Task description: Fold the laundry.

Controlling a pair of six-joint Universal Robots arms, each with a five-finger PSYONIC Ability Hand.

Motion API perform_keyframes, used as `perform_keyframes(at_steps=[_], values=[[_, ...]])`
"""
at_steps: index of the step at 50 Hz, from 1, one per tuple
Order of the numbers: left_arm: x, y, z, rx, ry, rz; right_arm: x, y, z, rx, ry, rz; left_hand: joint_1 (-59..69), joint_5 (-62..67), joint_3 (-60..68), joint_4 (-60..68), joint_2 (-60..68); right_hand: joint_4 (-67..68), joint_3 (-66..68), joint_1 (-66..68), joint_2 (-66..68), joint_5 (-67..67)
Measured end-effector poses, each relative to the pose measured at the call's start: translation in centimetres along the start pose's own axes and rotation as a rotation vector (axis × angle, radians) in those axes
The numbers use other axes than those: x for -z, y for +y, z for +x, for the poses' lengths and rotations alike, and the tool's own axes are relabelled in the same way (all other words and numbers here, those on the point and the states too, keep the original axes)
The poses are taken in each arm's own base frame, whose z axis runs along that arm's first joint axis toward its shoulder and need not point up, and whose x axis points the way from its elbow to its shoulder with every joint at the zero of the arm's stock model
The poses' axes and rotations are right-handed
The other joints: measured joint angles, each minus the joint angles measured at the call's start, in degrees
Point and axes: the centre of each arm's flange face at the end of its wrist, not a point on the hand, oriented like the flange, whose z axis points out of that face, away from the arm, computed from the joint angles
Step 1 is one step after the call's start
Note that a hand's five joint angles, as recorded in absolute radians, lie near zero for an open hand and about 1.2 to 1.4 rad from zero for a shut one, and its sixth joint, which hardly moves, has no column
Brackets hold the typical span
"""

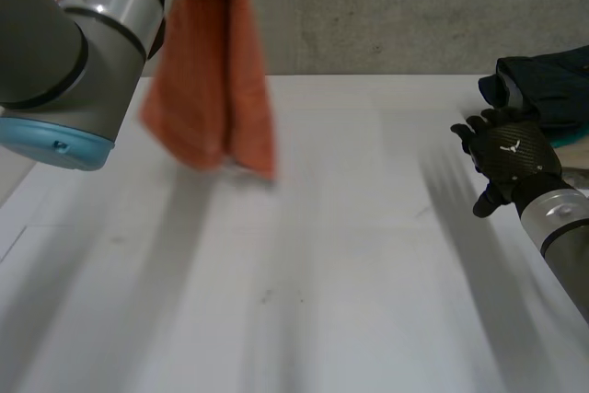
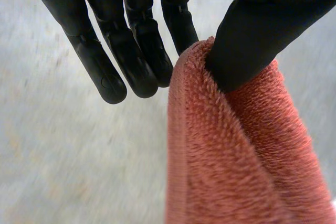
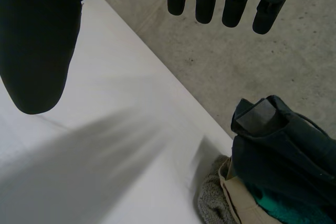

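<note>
White table, clothes pile at its far right edge.
Table point(image 1: 304, 264) has a plain white top; the pile point(image 1: 550, 89) sits far right by the edge, with a dark navy garment point(image 3: 283, 150) on top and a teal cloth point(image 3: 278, 205), beige piece point(image 3: 239, 200) and grey towel point(image 3: 211, 202) under it.

From the head camera we look down on the table point(image 1: 322, 273) from behind, between the arms. Both wrist cameras sit very near their fingers point(image 2: 107, 72); the right one faces the table's edge and shares the clothes pile point(image 3: 283, 150) with the head view
</note>
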Motion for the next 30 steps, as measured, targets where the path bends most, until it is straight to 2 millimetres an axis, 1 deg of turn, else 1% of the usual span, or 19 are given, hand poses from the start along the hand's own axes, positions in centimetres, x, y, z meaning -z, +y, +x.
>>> perform_keyframes(at_steps=[1, 2, 4, 6, 8, 9, 12, 14, 18, 20, 22, 23, 24, 26, 30], values=[[0.3, -1.1, 0.6, 0.019, 0.015, 0.023, 0.0, -0.1, 0.1, -0.003, 0.002, 0.002, 0.0, 0.0, 0.0, 0.0, 0.0, 0.0, 0.0, 0.0, 0.0, 0.0], [0.5, -1.6, 0.9, 0.026, 0.021, 0.031, 0.1, -0.2, 0.1, -0.005, 0.003, 0.003, 0.0, 0.0, 0.0, 0.0, 0.0, 0.0, 0.0, 0.0, 0.0, 0.0], [1.0, -3.3, 2.2, 0.056, 0.052, 0.070, 0.2, -0.5, 0.3, -0.024, 0.006, 0.010, 0.0, 0.0, 0.0, 0.0, 0.0, 0.0, 0.0, 0.0, 0.0, 0.0], [1.4, -4.2, 3.0, 0.071, 0.073, 0.091, 0.4, -0.9, 0.4, -0.051, 0.008, 0.013, 0.0, 0.0, 0.0, 0.0, 0.0, 0.0, 0.0, 0.0, 0.0, 0.0], [1.5, -4.4, 3.2, 0.074, 0.079, 0.095, 0.5, -1.1, 0.5, -0.065, 0.007, 0.013, 0.0, 0.0, 0.0, 0.0, 0.0, 0.0, 0.0, 0.0, 0.0, 0.0], [1.7, -4.5, 3.7, 0.078, 0.090, 0.097, 0.6, -1.4, 0.6, -0.101, 0.002, 0.010, 0.0, 0.0, 0.0, 0.0, 0.0, 0.0, 0.0, 0.0, 0.0, 0.0], [1.9, -3.4, 4.5, 0.073, 0.110, 0.069, 1.0, -2.0, 0.8, -0.203, -0.015, -0.010, 0.0, 0.0, 0.1, 0.0, 0.1, 0.0, 0.0, 0.0, 0.0, 0.0], [2.2, -1.8, 4.9, 0.062, 0.119, 0.024, 1.1, -2.3, 0.9, -0.264, -0.027, -0.023, 0.0, 0.0, 0.1, 0.0, 0.1, 0.0, 0.0, 0.0, 0.0, 0.0], [3.3, 3.9, 5.8, 0.016, 0.145, -0.129, 1.2, -2.7, 1.7, -0.415, -0.047, -0.063, 0.0, 0.0, 0.2, 0.0, 0.2, 0.0, 0.0, 0.0, 0.0, 0.0], [3.8, 6.0, 6.1, -0.002, 0.153, -0.184, 1.1, -2.8, 2.2, -0.450, -0.046, -0.072, 0.0, 0.0, 0.2, 0.0, 0.2, 0.0, 0.0, 0.0, 0.0, 0.0], [4.5, 8.6, 6.4, -0.025, 0.162, -0.252, 0.9, -2.7, 3.0, -0.479, -0.040, -0.078, 0.0, 0.0, 0.2, 0.0, 0.2, 0.0, 0.0, 0.0, 0.0, 0.0], [4.6, 8.8, 6.5, -0.028, 0.162, -0.259, 0.8, -2.7, 3.1, -0.481, -0.039, -0.079, 0.0, 0.0, 0.2, 0.0, 0.2, 0.0, 0.0, 0.0, 0.0, 0.0], [4.9, 10.1, 6.6, -0.039, 0.165, -0.292, 0.7, -2.7, 3.5, -0.488, -0.036, -0.079, 0.0, 0.0, 0.2, 0.0, 0.2, 0.0, 0.0, 0.0, 0.0, 0.0], [5.2, 11.3, 6.6, -0.050, 0.167, -0.323, 0.5, -2.7, 4.1, -0.489, -0.030, -0.077, 0.0, 0.0, 0.2, 0.2, 0.2, 0.0, 0.0, 0.0, 0.0, 0.0], [5.4, 12.5, 6.5, -0.058, 0.167, -0.352, 0.3, -3.0, 4.6, -0.467, -0.035, -0.078, 0.0, 0.0, 0.0, 0.0, -0.1, 0.0, 0.0, 0.0, 0.0, 0.0]])
